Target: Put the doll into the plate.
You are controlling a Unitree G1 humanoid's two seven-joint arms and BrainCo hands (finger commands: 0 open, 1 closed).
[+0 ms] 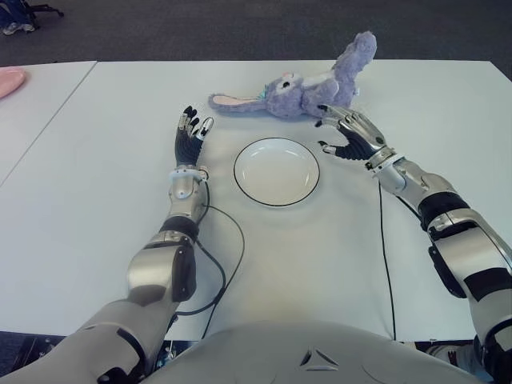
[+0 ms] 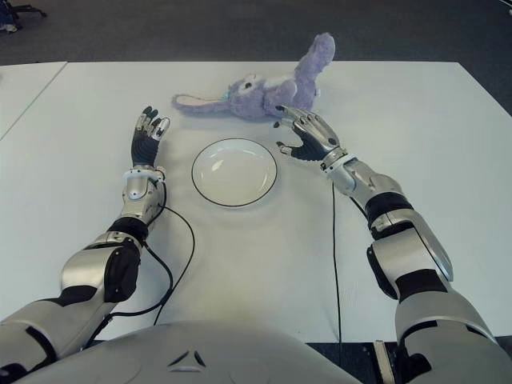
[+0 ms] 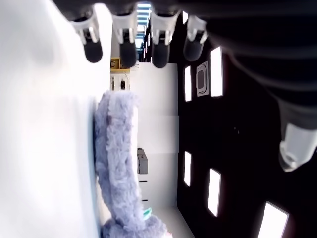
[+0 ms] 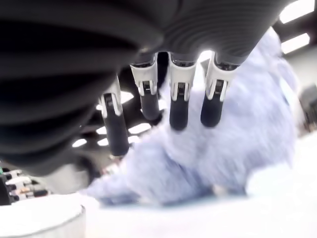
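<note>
A purple plush rabbit doll (image 1: 308,86) lies on its side on the white table (image 1: 104,208), just beyond the empty white plate (image 1: 276,171) with a dark rim. My right hand (image 1: 346,132) hovers right in front of the doll's body with its fingers spread and nothing in them; in the right wrist view the fingertips (image 4: 178,116) hang a short way before the fur (image 4: 237,148). My left hand (image 1: 190,132) shows to the left of the plate, fingers stretched out flat, holding nothing. The doll's long ear (image 3: 116,163) shows beyond the left fingertips.
A black cable (image 1: 224,264) loops on the table beside my left forearm, and another (image 1: 384,248) runs along my right arm. A second white table adjoins on the left, with a pink object (image 1: 10,80) at its far edge. Dark carpet lies beyond.
</note>
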